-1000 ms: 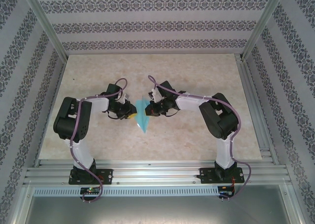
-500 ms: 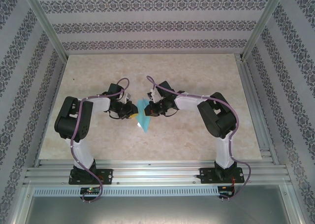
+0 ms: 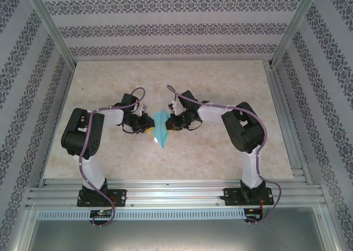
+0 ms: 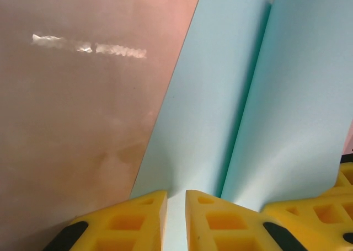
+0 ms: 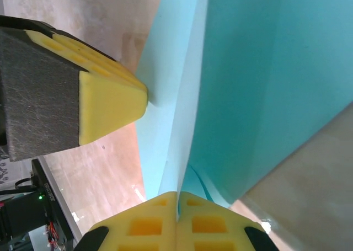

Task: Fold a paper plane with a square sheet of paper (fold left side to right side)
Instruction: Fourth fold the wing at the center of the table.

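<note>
With left hand [image 4: 176,209], presses down on one layer of the light-blue paper plane [image 4: 220,107], jaws nearly closed and resting on top of it. With right hand [image 5: 177,207], clamps fully shut on a thin edge of the same paper. Holds the plane at mid-worktop [image 3: 231,80] between both hands, centre crease showing, pointed end toward the near edge. Cannot tell whether the tip touches the surface.
</note>
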`<state>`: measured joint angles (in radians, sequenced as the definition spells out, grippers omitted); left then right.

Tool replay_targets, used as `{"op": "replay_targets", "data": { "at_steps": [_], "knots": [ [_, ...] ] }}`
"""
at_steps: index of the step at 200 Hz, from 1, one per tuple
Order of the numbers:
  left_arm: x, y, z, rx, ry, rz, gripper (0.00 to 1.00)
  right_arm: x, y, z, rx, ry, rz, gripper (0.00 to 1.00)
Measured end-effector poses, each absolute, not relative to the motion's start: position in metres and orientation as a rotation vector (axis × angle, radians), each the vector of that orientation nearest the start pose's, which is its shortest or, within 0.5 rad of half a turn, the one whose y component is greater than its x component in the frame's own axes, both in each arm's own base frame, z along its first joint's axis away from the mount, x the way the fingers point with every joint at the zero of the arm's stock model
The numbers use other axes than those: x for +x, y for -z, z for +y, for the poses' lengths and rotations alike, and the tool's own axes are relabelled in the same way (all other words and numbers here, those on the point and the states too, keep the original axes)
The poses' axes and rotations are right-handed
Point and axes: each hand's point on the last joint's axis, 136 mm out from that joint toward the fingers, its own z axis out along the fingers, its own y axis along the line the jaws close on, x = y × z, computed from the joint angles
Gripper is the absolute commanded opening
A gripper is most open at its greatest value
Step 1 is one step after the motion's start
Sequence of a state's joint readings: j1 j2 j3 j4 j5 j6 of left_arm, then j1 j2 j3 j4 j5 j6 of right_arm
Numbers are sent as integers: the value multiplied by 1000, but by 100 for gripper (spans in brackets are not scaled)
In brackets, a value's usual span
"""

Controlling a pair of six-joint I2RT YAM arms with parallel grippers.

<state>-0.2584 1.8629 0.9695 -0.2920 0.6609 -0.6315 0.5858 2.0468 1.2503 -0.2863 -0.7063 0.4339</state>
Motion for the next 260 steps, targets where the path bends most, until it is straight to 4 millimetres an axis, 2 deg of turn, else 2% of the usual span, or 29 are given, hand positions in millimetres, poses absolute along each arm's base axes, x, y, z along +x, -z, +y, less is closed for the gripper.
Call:
{"op": "replay_targets", "data": {
  "at_steps": [65, 129, 185, 260],
  "knots": [
    [336, -19, -201, -327, 1135, 2853, 17, 316, -23, 340, -477, -1222, 2808, 5],
    [337, -18, -204, -314, 1139, 2854, 18, 317, -22, 339, -492, -1202, 2820, 5],
    [337, -18, -204, -315, 1139, 2855, 18, 320, -20, 330, -467, -1180, 2839, 5],
    [337, -18, -205, -309, 1137, 2855, 18, 320, -20, 330, -477, -1179, 2837, 5]
  ]
}}
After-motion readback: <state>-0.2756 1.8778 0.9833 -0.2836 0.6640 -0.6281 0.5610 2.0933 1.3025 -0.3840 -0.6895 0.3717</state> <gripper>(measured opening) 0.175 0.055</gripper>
